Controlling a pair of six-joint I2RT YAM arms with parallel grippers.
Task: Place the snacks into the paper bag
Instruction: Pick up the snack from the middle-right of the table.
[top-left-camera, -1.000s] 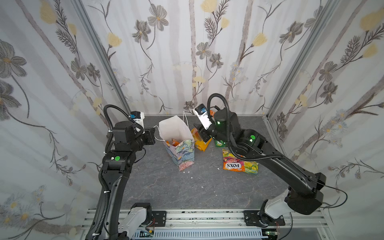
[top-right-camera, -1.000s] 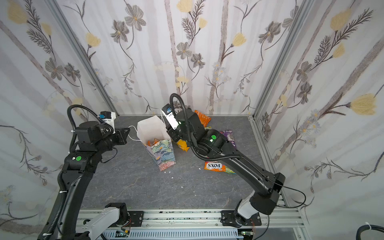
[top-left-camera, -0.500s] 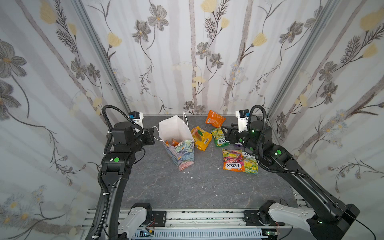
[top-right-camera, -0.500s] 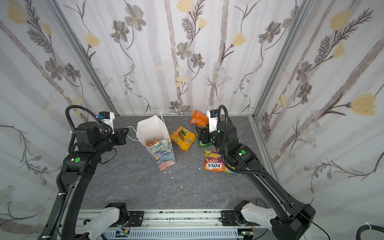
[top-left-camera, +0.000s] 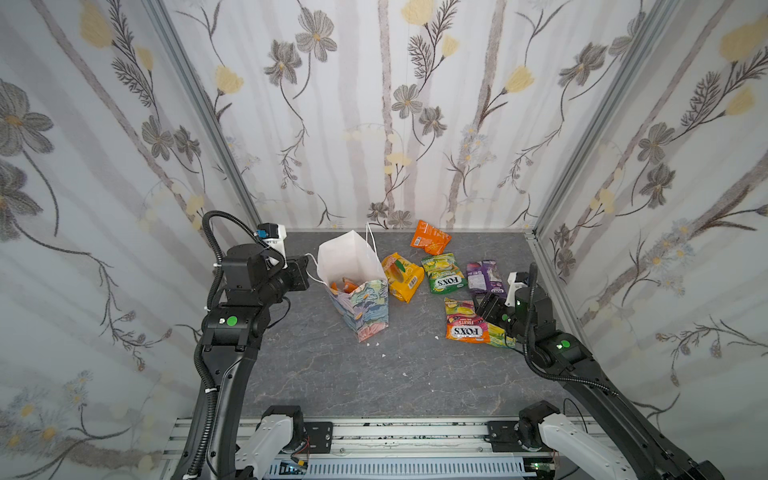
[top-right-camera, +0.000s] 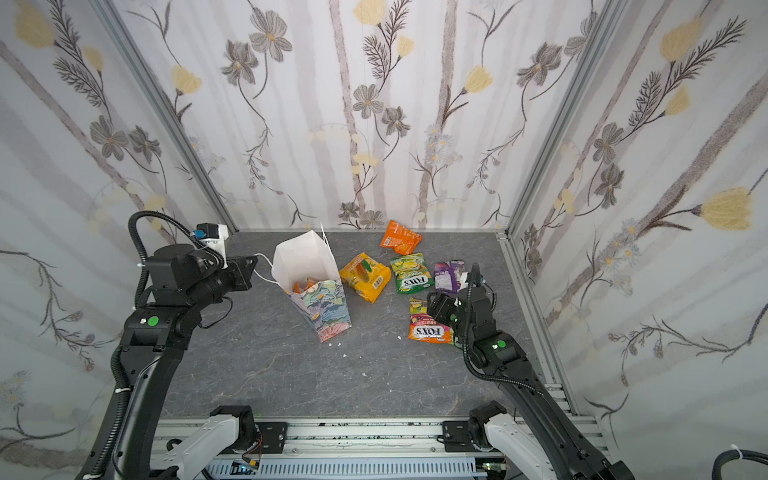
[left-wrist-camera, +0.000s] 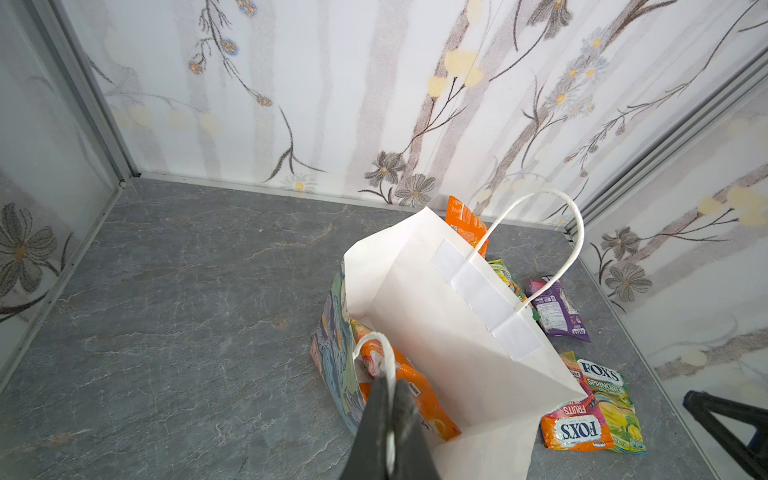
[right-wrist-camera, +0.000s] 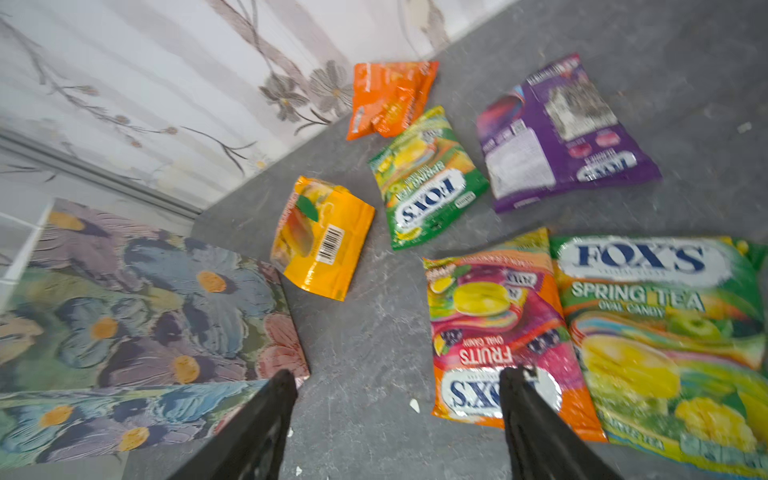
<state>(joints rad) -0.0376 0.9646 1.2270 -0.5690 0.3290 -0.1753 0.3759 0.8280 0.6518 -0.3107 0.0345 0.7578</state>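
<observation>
**Inspector:** What is recorded nearest?

**Assessor:** The right gripper is found spread wide and empty over the Fruits packet. That packet lies flat on the bench at about 4 o'clock from the paper bag. A Spring Tea packet is laid touching it.

**Inspector:** And further back?

**Assessor:** At 3 o'clock the yellow packet is noted just beside the bag, then the green packet and the purple packet. The orange packet is set at 2 o'clock by the wall. At 9 o'clock the left gripper is pressed together on the cord handle.

**Inspector:** Handling?

**Assessor:** The packets are judged light, glossy and slippery, so a crimped end seam is advised as the hold. The bag is judged thin and easily tipped.

**Inspector:** Differences between views?

**Assessor:** The pinch and the packet inside the bag are shown plainly only by the left wrist view. The Spring Tea packet is largely hidden under the arm in both top views. It is laid open, though blurred, in the right wrist view.
</observation>
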